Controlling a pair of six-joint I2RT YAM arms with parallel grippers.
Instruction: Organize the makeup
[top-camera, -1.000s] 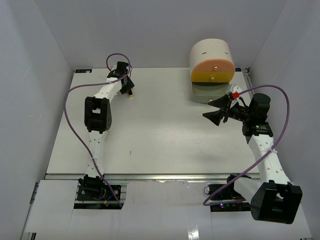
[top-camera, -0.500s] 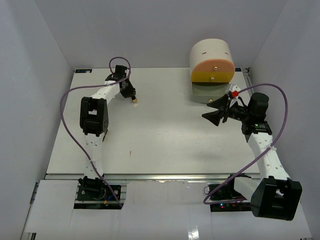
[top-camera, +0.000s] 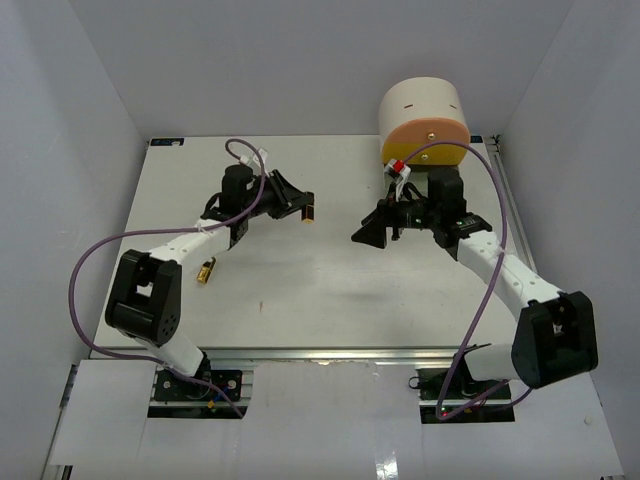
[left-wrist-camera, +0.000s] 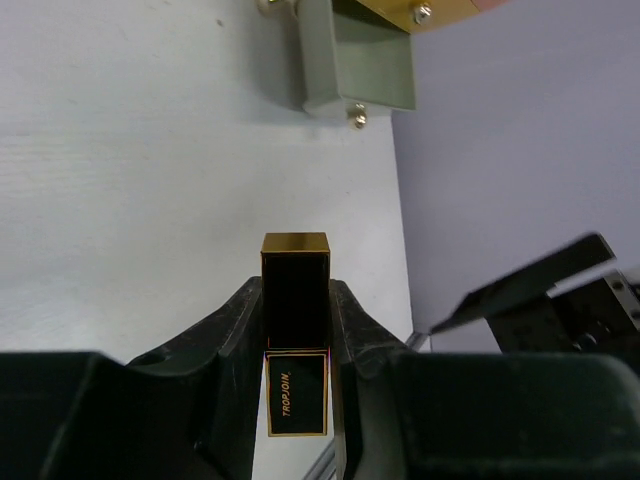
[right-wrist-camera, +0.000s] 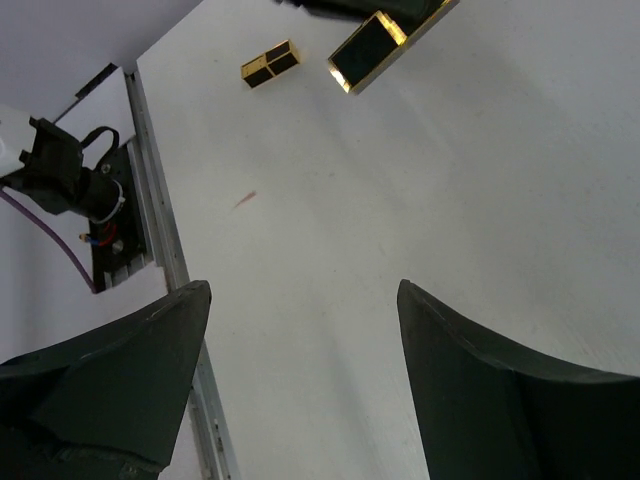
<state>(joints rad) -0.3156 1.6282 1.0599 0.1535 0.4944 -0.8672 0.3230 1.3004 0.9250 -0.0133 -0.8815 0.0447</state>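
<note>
Left end effector (top-camera: 295, 200): pressed together on a black-and-gold lipstick tube (left-wrist-camera: 295, 290). The tube is pinched by its sides between the two fingers (left-wrist-camera: 235, 330).
Held tube: its gold-rimmed end is seen projecting past the fingertips, and lettering is shown on the lower part between the fingers. It is pointed toward the right arm. Whether it touches the surface (top-camera: 330, 290) cannot be told.
Place of held tube: over the far middle of the surface, between the two end effectors and just beside the left one.
Right end effector (top-camera: 370, 233): spread wide, with nothing between the fingers. It is turned toward the left arm and kept near the held tube, apart from it.
Second lipstick tube (top-camera: 205, 270): laid flat on the surface beside the left forearm, well apart from the held one.
Drawer unit (top-camera: 425, 110): a round cream unit set at the far right of the surface, behind the right arm.
Drawer (left-wrist-camera: 358, 70): a grey-green drawer at the bottom of the unit is seen pulled out in the left wrist view.
</note>
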